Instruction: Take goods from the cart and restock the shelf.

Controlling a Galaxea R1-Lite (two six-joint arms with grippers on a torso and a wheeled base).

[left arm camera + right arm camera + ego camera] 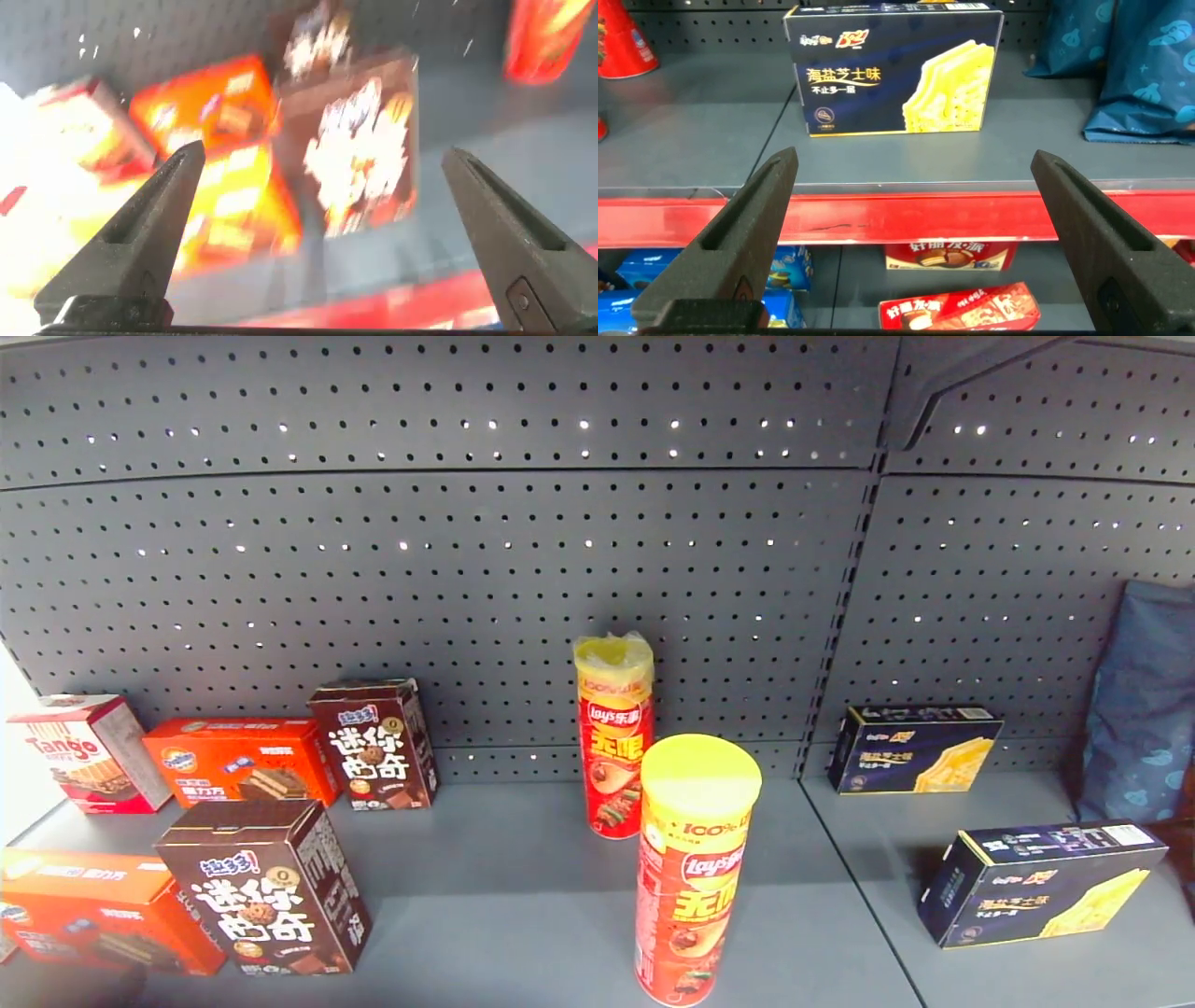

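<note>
Two red chip cans with yellow lids stand on the grey shelf (523,887), one at the front (691,868) and one behind it (613,735). Brown cookie boxes (266,887) and orange boxes (241,761) stand at the left. Dark blue wafer boxes (1038,880) sit at the right. My left gripper (322,159) is open and empty, facing a blurred brown box (360,145) and orange boxes (210,103). My right gripper (915,163) is open and empty in front of the shelf edge, facing a blue wafer box (895,70).
A perforated grey back panel (467,551) closes the shelf behind. A blue bag (1144,709) leans at the far right. A red shelf-front strip (906,219) runs below the wafer box, with red snack boxes (957,308) on the lower shelf.
</note>
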